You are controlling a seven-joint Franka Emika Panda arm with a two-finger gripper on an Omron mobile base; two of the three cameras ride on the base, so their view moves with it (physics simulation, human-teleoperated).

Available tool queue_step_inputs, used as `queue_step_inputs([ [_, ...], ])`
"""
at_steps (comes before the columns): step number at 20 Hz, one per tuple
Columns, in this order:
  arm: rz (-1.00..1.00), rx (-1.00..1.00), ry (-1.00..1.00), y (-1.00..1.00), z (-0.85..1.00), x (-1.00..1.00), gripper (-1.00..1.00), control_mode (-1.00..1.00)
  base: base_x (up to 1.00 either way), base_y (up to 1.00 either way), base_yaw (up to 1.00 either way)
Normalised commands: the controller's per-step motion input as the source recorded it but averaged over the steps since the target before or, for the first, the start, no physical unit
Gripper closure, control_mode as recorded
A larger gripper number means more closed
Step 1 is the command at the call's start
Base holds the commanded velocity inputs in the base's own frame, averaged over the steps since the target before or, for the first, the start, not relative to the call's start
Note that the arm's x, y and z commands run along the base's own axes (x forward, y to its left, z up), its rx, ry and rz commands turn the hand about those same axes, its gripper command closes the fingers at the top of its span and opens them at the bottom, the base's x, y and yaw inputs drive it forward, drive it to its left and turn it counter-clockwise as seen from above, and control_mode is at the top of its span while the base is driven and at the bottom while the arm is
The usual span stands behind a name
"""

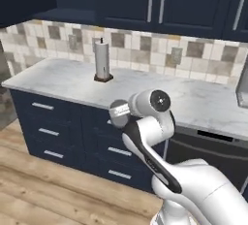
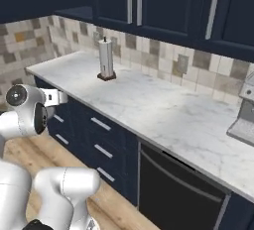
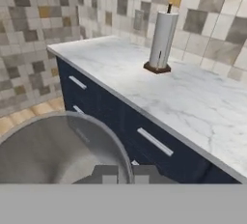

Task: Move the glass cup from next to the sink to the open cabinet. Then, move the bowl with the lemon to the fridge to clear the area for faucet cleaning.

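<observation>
Seemingly clamped, the gripper (image 3: 131,175) showed in the hand view as two small dark fingertips (image 3: 108,174) set close together, with almost no gap between them. The curved rim of the glass cup (image 3: 58,146) ran down to that narrow gap, so the jaws looked pinched on the cup's thin wall. Where the pads met the glass lay at the very bottom of the view, too low to see the contact plainly. The cup sat close under the camera as a wide, translucent grey round, on the left side of the fingertips, and a faint pale streak like a drawer handle showed through its wall.

Beyond the cup, a white marble counter (image 3: 193,102) ran from near right to far left above navy drawers (image 3: 120,121). A paper towel holder (image 3: 161,42) stood upright on the counter near the tiled back wall, well apart from the cup. From the left base view the arm (image 1: 150,136) was folded in front of the counter, its wrist raised above the counter's edge. Above the counter's far left end, a dark bay with a flat shelf looked like the open cabinet (image 1: 48,6), though its inside was too dim to read.
</observation>
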Motion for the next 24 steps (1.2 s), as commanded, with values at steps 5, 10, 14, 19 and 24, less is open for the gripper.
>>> queue_step_inputs([
  [5, 0.0, 0.0, 0.0, 0.0, 0.0, 0.0, 1.0, 1.0, 1.0, 0.89, -0.42],
  [10, 0.0, 0.0, 0.0, 0.0, 0.0, 0.0, 1.0, 1.0, 0.77, 0.97, -0.58],
  [14, 0.0, 0.0, 0.0, 0.0, 0.0, 0.0, 1.0, 1.0, 0.03, 1.0, -0.61],
  [19, 0.0, 0.0, 0.0, 0.0, 0.0, 0.0, 1.0, 1.0, 0.02, 1.0, -0.48],
  [24, 0.0, 0.0, 0.0, 0.0, 0.0, 0.0, 1.0, 1.0, 0.33, 0.49, -0.13],
])
